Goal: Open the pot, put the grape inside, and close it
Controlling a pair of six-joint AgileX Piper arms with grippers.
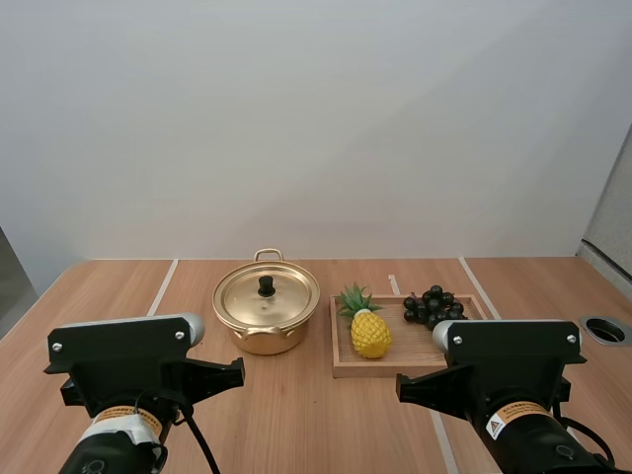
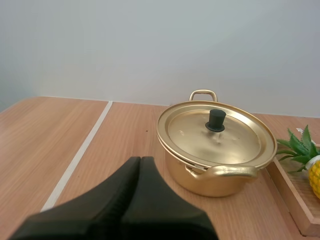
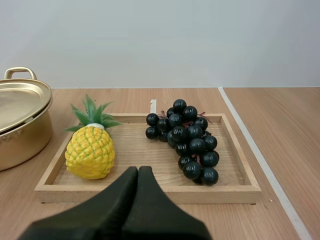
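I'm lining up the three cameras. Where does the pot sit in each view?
High view: the pot stands mid-frame, beside the wooden tray.
Left wrist view: the pot stands just beyond the shut left gripper.
Right wrist view: part of the pot shows next to the tray's pineapple end.
Shared landmark: the pineapple, lying in the tray end nearest the pot.

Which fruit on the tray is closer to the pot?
The pineapple: yellow, green-topped, it sits at the tray's end beside the pot; the dark grapes lie at the other end.
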